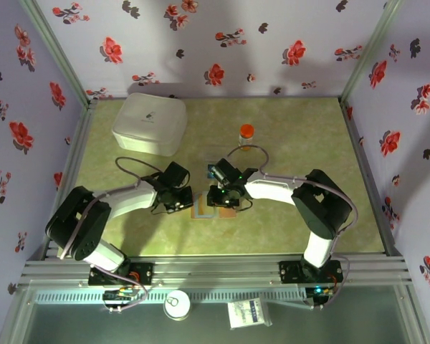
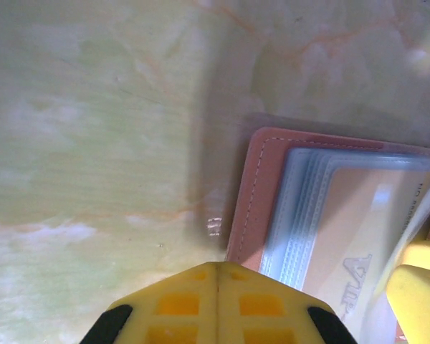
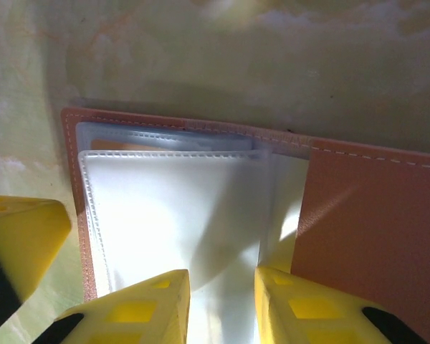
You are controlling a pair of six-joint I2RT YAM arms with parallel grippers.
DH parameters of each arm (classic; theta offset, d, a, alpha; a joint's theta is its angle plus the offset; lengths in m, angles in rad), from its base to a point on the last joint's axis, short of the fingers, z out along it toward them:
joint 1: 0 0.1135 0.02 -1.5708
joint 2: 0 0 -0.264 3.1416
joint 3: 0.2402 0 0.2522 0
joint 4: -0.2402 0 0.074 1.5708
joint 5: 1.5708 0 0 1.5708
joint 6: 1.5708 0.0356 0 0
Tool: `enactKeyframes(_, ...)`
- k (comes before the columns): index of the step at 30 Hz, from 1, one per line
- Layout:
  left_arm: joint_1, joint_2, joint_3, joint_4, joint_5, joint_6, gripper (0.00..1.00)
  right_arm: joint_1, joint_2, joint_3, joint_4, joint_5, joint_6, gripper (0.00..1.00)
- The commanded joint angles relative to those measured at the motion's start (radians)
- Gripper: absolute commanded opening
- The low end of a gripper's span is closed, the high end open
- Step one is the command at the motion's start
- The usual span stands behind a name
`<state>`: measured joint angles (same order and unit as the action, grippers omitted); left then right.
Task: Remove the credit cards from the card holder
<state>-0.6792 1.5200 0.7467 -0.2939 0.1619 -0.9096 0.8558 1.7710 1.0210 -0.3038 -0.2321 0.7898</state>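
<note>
Brown leather-like bifold card holder (image 3: 373,215) lies open mid-tabletop. L hand (image 2: 218,287), fingers shut together, is at its 9 o'clock edge in the R wrist view, on the move, not pinning it. R hand (image 3: 222,304) is narrow over the clear plastic sleeves (image 3: 172,215) at 6 o'clock. Gripping a leaf? Can't tell. Yellowish-tan credit card (image 2: 358,229) sits sleeved w/ blurred print, maybe "VIA".
</note>
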Motion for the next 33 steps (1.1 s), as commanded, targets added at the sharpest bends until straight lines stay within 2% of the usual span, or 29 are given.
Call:
enactKeyframes(1, -0.005, -0.064, 0.039, -0.036, -0.014, 0.008, 0.00, 0.005, -0.021, -0.022, -0.017, 0.026, 0.005, 0.30)
enactKeyframes(5, -0.005, -0.084, 0.006, 0.080, 0.086, -0.042, 0.14, 0.003, -0.016, -0.021, -0.016, 0.028, 0.005, 0.30)
enactKeyframes(8, -0.005, -0.086, -0.024, 0.167, 0.136, -0.085, 0.18, 0.004, -0.025, -0.025, -0.009, 0.028, 0.011, 0.29)
enactKeyframes(21, -0.006, 0.011, -0.058, 0.281, 0.214, -0.154, 0.22, 0.004, -0.030, -0.035, 0.006, 0.022, 0.018, 0.29)
enactKeyframes(33, -0.008, 0.042, -0.089, 0.356, 0.227, -0.190, 0.21, 0.005, -0.029, -0.048, 0.025, 0.017, 0.024, 0.28)
